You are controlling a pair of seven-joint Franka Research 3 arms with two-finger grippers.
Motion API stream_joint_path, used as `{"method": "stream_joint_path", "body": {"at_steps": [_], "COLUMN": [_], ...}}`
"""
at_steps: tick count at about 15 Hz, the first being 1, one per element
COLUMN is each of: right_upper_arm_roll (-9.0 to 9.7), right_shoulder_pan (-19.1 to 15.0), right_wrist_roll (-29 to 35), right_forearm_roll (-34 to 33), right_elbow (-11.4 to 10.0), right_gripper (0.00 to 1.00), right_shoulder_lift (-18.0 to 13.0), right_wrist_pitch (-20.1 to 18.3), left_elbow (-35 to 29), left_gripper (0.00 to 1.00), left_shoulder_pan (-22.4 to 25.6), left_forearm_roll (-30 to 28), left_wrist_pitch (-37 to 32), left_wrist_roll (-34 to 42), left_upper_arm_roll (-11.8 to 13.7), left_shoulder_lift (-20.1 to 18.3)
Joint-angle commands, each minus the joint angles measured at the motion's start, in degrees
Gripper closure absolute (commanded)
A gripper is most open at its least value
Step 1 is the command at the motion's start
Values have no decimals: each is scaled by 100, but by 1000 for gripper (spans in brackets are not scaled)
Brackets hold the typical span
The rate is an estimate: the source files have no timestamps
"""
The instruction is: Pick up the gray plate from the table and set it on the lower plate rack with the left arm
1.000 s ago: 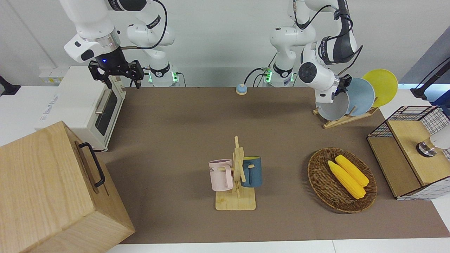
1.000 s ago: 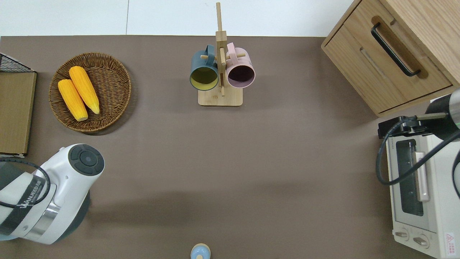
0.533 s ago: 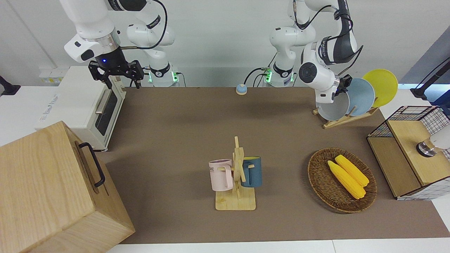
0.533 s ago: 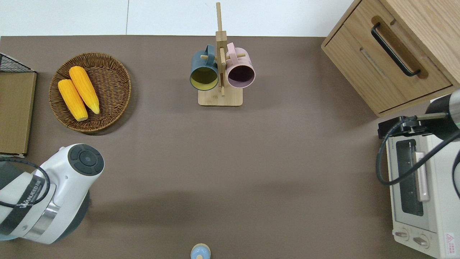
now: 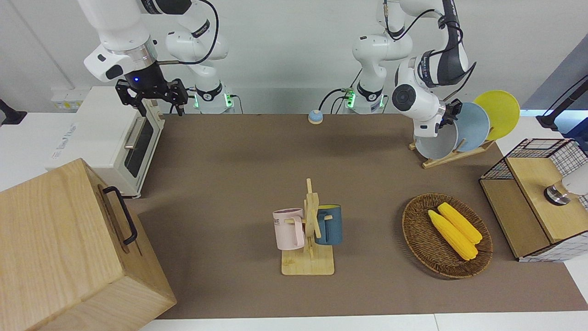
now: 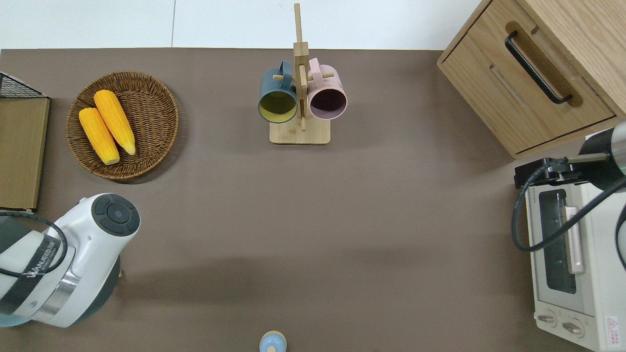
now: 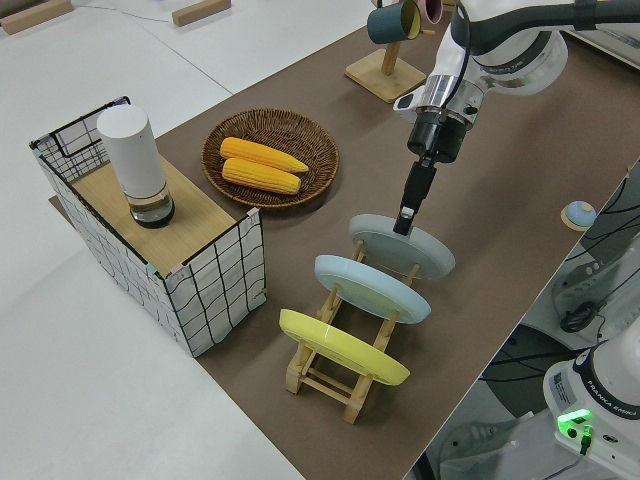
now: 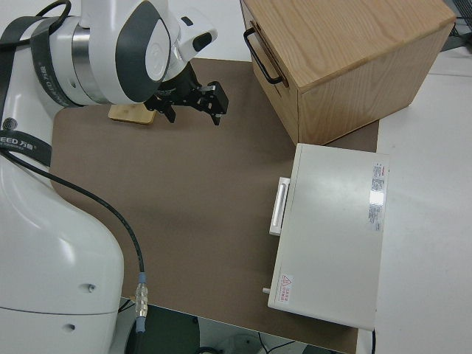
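The round pale gray plate (image 7: 402,244) sits in the light-wood rack (image 7: 340,362), the leftmost of 3 plates. The left claw (image 7: 404,221) is opening at its rim; a sideways pull could tip the rack.

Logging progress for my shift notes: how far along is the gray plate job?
Nearly done. The gray plate already stands in the lower plate rack, beside the blue plate. The left gripper is at the plate's upper rim; whether it has released is unclear. Left: let go and withdraw. The right arm is parked.

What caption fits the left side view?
Left gripper at the round pale gray plate slotted in the light-wood peg rack.
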Motion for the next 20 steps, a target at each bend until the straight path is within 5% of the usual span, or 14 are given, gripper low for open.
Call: {"method": "stream_joint_path", "body": {"at_steps": [1, 2, 12, 20], "right_upper_arm_roll": [-34, -34, -34, -34], "right_shoulder_pan": [41, 41, 41, 41], "right_wrist_roll": [22, 22, 22, 22], "right_forearm_roll": [15, 15, 15, 15], "right_elbow": [37, 37, 37, 37], "right_gripper": [17, 17, 17, 17], "right_shoulder_lift": [2, 2, 2, 2], "right_wrist_pitch": [-5, -5, -5, -5], "left_elbow": [54, 63, 853, 2409], "left_gripper": [265, 11, 0, 0], "left_shoulder_pan": [21, 12, -76, -94], "left_forearm_roll": [160, 160, -437, -2921], "left_wrist_pitch": [89, 89, -78, -834], "left_wrist_roll": [-94, -102, 56, 557], "left_upper_arm_roll": [40, 40, -21, -92], "left_shoulder_lift": [105, 97, 9, 35]}}
